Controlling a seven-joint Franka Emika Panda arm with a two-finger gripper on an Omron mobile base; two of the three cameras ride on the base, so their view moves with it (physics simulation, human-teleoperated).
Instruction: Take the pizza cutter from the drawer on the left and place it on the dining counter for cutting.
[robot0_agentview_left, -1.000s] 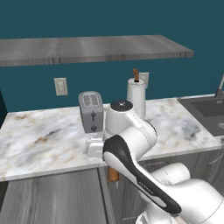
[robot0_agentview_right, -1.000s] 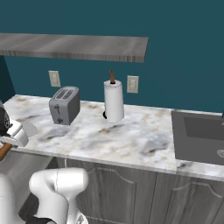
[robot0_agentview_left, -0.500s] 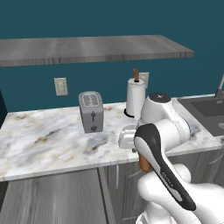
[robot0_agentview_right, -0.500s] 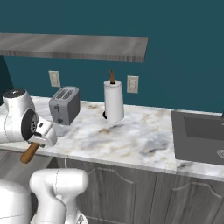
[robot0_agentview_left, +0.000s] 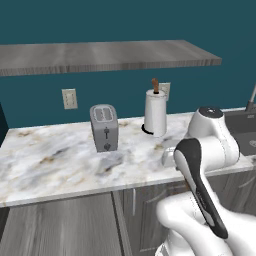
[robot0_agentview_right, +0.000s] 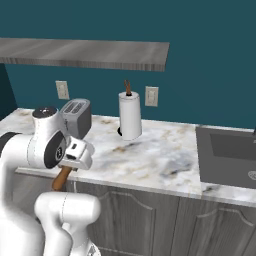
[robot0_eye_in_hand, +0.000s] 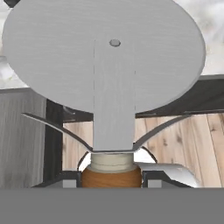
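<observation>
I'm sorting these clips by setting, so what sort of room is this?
Most likely a home kitchen: a marble counter carries a toaster and a paper towel holder, with a sink set in at one end and grey cabinets below.

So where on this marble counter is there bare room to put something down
Bare marble counter lies left of the grey toaster, and between the white paper towel roll and the dark sink. It is crowded around the toaster and roll by the wall.
</observation>
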